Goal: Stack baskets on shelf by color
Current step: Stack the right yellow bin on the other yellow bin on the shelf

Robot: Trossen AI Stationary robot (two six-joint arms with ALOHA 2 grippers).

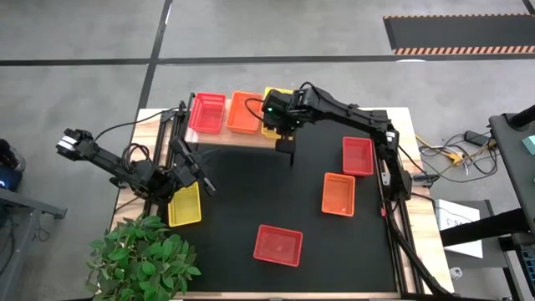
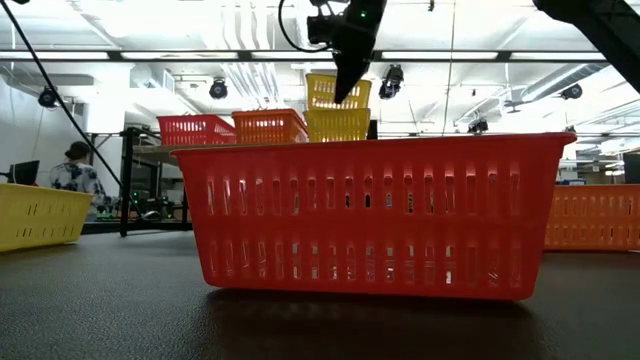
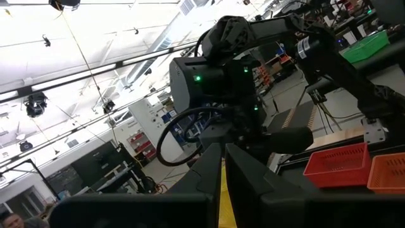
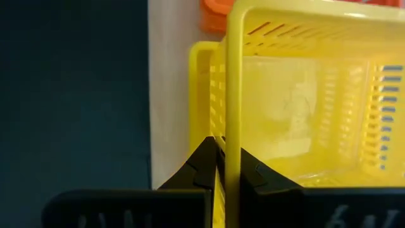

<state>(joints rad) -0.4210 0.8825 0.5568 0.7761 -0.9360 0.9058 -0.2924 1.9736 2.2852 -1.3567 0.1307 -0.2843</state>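
On the black mat [image 1: 251, 192] we see two red baskets, one orange basket [image 1: 338, 193] and a yellow basket [image 1: 185, 204]. On the shelf [image 1: 242, 138] at the mat's far edge stand a red, an orange and a yellow one. Above the latter, the right gripper [image 4: 221, 168] holds another yellow basket [image 4: 304, 95] by its wall.

The shelf [image 1: 219, 140] runs along the worktop's [image 1: 251, 192] 12 o'clock edge, carrying three baskets [image 1: 208, 112] side by side. Loose baskets lie at 2, 3, 6 and 9 o'clock on the worktop.
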